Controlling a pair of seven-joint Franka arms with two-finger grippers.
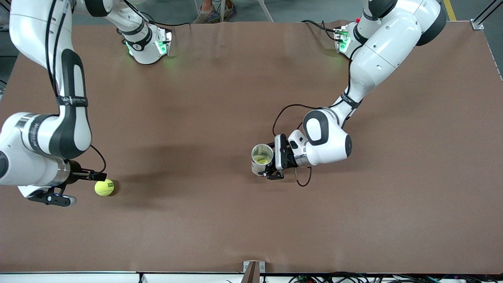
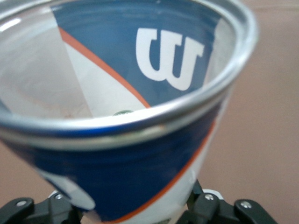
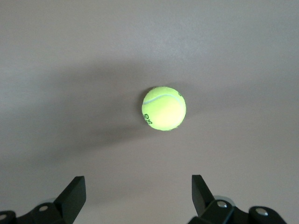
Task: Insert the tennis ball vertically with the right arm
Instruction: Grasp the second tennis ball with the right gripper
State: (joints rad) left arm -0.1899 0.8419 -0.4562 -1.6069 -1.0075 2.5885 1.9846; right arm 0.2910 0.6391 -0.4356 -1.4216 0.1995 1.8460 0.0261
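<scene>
A brown table fills the scene. At the right arm's end, the right gripper (image 1: 74,184) hangs spread wide beside a tennis ball (image 1: 104,187) lying untouched. The ball looks light, fuzzy and springy; squeezing across its middle seems safest. Mid-table, the left gripper (image 1: 271,168) holds an upright ball can (image 1: 261,159), mouth up, with something yellowish inside.

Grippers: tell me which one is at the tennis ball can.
The left gripper: its fingers flank the upright tennis ball can. The right gripper hangs open by the tennis ball.
</scene>
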